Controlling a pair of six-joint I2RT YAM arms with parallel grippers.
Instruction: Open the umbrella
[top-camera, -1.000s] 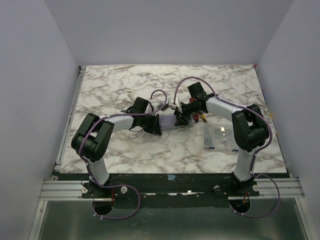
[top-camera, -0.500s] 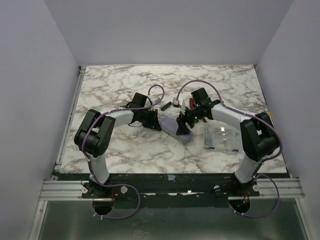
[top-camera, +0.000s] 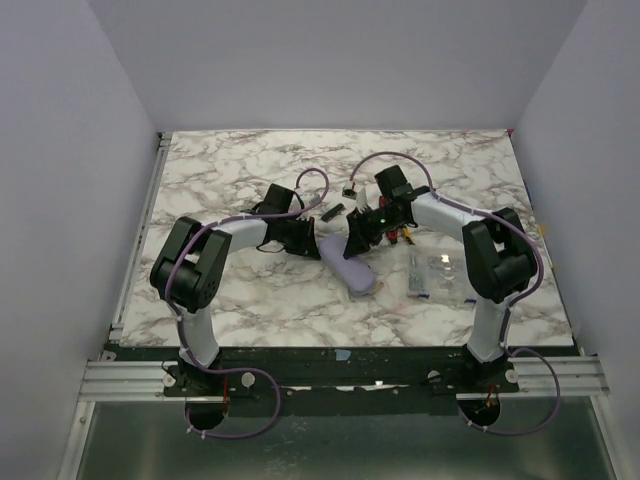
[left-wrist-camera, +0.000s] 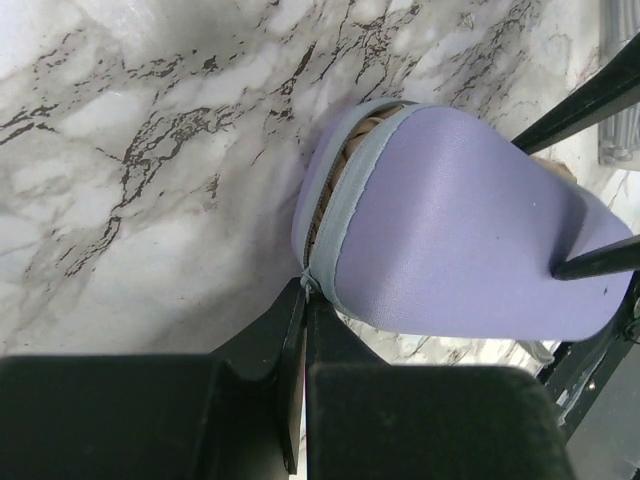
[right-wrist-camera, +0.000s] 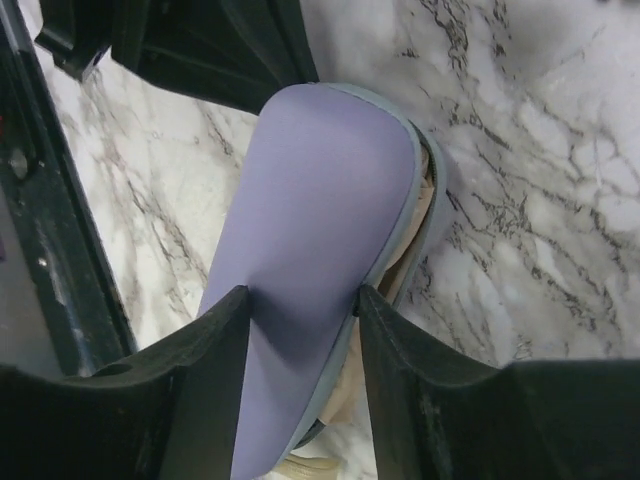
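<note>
— Widest first: marble table (top-camera: 220, 180), both arms folded inward over its middle. Changed at all?

— Yes. A second back, lying level between the two grippers. Now slanted, far end tucked between them, near end pointing to the near right. Talking of the umbrella (top-camera: 347, 264), wrapped throughout in its lavender sleeve (right-wrist-camera: 310, 220).

— And the grip on it?

— Left gripper (left-wrist-camera: 305, 290): fingers pressed together, pinching the sleeve's grey hem (left-wrist-camera: 335, 190) at the mouth. Right gripper (right-wrist-camera: 300, 297): fingers (right-wrist-camera: 225, 350) clamped on both flanks of the sleeve, just beside the left one.

— Meaning what for the job?

— Early yet, by the look of it. Turned about, but not stripped: only a sliver of tan canopy (right-wrist-camera: 422, 205) peeping past the hem. Probably next: hold the hem fast, draw the bundle out. No opening before that.
</note>
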